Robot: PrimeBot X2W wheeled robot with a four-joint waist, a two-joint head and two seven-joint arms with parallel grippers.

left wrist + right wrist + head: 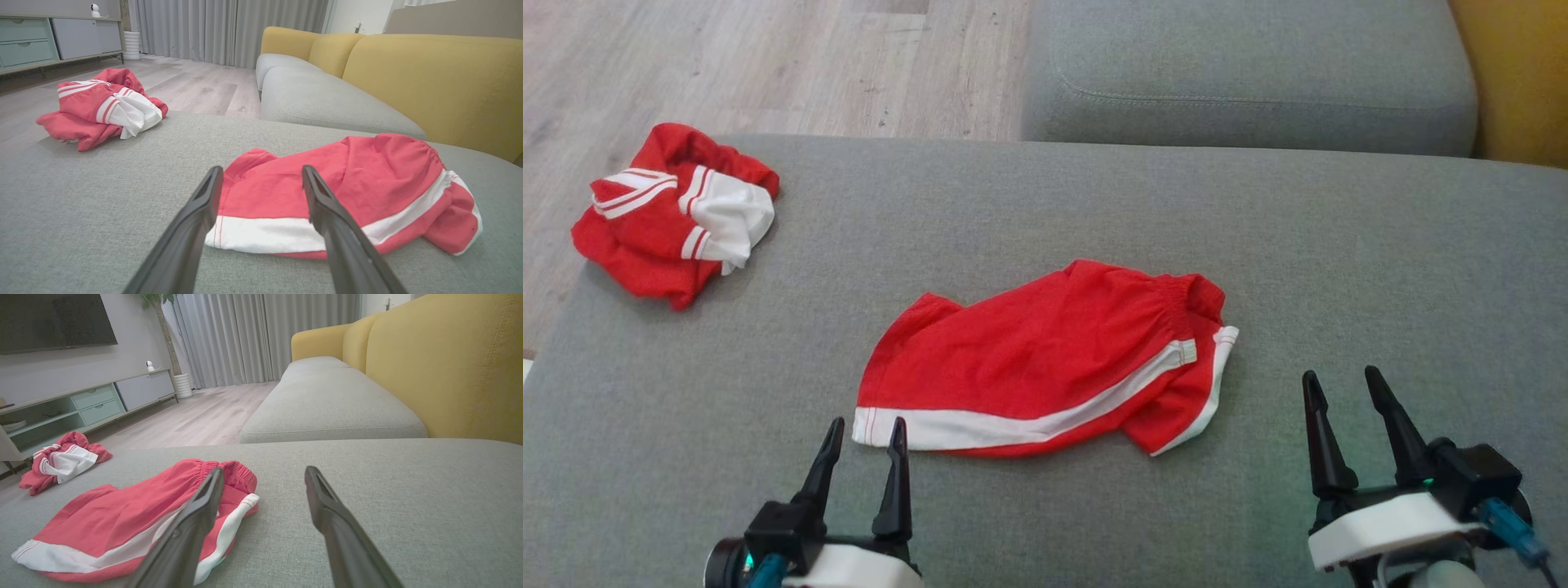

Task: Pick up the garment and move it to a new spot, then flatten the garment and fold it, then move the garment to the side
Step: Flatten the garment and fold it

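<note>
Red shorts (1045, 351) lie flat on the grey cushion (1339, 245), right at the tips of the left gripper (867, 425). Its two dark fingers are spread wide and hold nothing. From the left wrist view the white hem band runs across the gap between the fingers. In the head view the inner fingertip overlaps that hem, but whether it touches the cloth I cannot tell.

Over to the right gripper (1340, 374): jaws just as wide, nothing held, poised over bare cushion. The waistband end of the shorts, gathered and folded over with a white stripe showing, sits just to its inner side and is clear of the fingers.

Moving outward, plain grey fabric stretches ahead of the right gripper and away to its outer side, all the way to the yellow backrest (441, 81). Ahead of the left gripper and off to its outer side, well apart from the shorts, a crumpled red-and-white garment (670, 216) sits at the far corner of the cushion, hanging partly past the edge. Bare cushion lies between the two pieces of clothing. Past the far edge come the wooden floor (768, 57) and a second seat cushion (1241, 73).
</note>
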